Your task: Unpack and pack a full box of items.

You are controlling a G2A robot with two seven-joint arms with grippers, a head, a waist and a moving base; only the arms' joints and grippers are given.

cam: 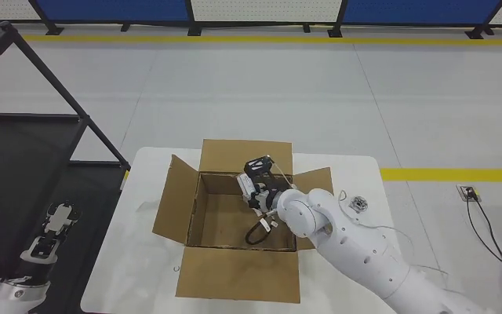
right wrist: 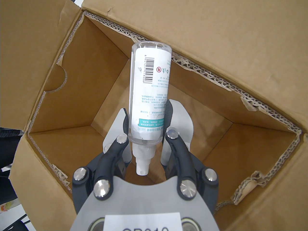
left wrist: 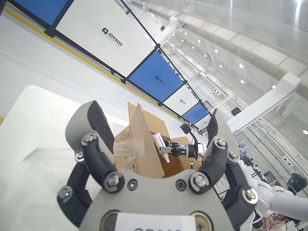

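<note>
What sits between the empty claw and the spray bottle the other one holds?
The left wrist view shows the box's raised flap between left gripper and bottle.

White counter point(cam: 357, 177) is carrying an open cardboard box point(cam: 235, 275), which is sitting directly below the right fingers point(right wrist: 179, 150). A small round object point(cam: 358, 203) is lying on the bare surface, well apart from those fingers, beyond the box's side flap.
</note>
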